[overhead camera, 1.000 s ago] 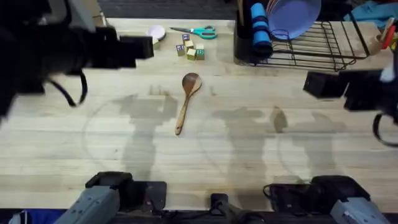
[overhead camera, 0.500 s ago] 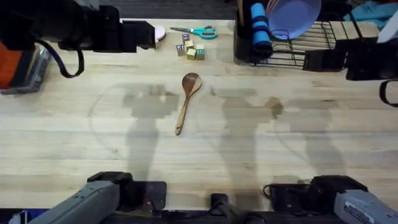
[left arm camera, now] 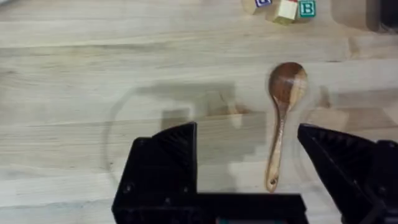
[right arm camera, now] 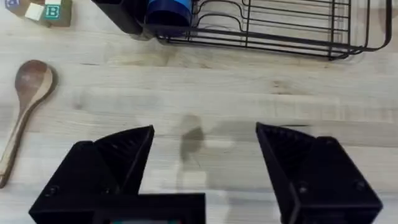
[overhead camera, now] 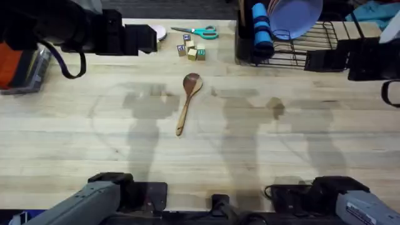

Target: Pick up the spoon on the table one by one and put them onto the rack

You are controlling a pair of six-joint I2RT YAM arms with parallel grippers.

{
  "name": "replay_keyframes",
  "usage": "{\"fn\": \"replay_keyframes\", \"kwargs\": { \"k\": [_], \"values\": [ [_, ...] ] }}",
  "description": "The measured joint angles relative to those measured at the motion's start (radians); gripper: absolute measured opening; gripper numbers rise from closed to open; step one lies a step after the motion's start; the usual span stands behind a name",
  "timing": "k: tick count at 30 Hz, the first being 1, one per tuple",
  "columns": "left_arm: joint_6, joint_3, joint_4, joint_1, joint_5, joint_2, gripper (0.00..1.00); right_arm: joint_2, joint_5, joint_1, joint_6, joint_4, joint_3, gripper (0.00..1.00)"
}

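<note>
- The spoon (overhead camera: 187,100) lies flat mid-desk, bowl toward the far side, handle angling near and slightly left, nothing touching it.
- The left end effector (left arm camera: 249,168) hangs above the desk (overhead camera: 300,150), its fingers spread wide and empty; the spoon's handle shows between them.
- The right end effector (right arm camera: 205,171) is also wide apart and empty, over bare wood, with the spoon well off to its left.
- The rack (overhead camera: 312,47) sits at the far right; its right end is cut off behind the dark right arm, and a lilac plate (overhead camera: 294,15) and blue roll (overhead camera: 260,28) hide part of it.
- Small blocks (overhead camera: 192,50) and scissors (overhead camera: 199,31) lie at the far edge; the block letters are hard to read.
</note>
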Motion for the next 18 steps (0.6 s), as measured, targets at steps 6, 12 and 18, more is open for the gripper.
{"fn": "replay_keyframes", "kwargs": {
  "k": [6, 12, 18],
  "values": [
    [0.000, 0.000, -0.009, -0.017, 0.041, 0.043, 0.995, 0.000, 0.000, 0.000, 0.000, 0.000, 0.000, 0.996],
    [0.000, -0.021, 0.006, -0.090, 0.051, 0.082, 0.995, 0.000, 0.000, 0.000, 0.000, 0.000, 0.000, 0.996],
    [-0.010, -0.107, 0.054, -0.186, 0.052, 0.125, 0.996, 0.000, 0.000, 0.000, 0.000, 0.000, 0.000, 0.995]
  ]
}}
